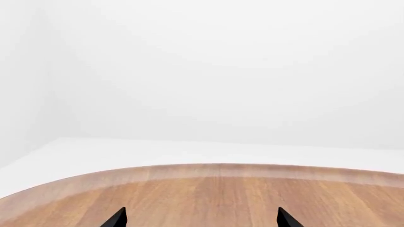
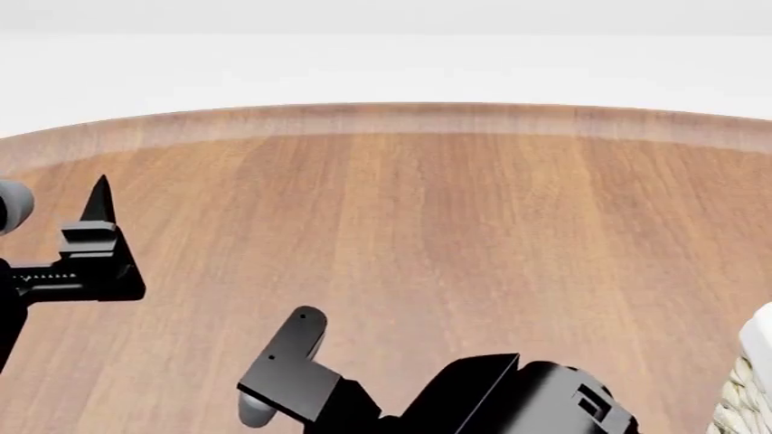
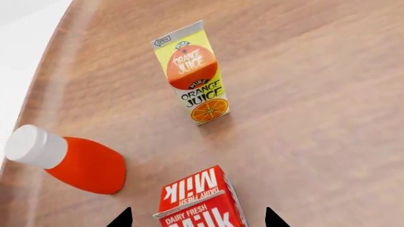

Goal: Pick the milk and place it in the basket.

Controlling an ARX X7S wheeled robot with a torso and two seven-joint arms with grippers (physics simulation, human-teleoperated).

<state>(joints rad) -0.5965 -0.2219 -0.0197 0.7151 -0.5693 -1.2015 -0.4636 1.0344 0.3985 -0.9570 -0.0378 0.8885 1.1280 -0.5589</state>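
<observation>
The milk [image 3: 197,198], a red-topped carton lettered "Milk" in white, stands on the wooden table in the right wrist view. My right gripper [image 3: 197,218] is open, with one dark fingertip [image 3: 123,218] on each side of the carton and a gap to both. The milk does not show in the head view. A corner of the basket [image 2: 746,384], cream wicker with a white liner, shows at the head view's lower right edge. My left gripper [image 1: 202,220] is open and empty over bare table; it also shows in the head view [image 2: 97,217] at the left.
An orange-yellow "Orange Juice" carton [image 3: 192,73] stands beyond the milk. A red bottle with a white cap [image 3: 69,158] stands beside the milk near the table's rounded edge [image 3: 50,71]. My right arm [image 2: 507,398] fills the bottom of the head view.
</observation>
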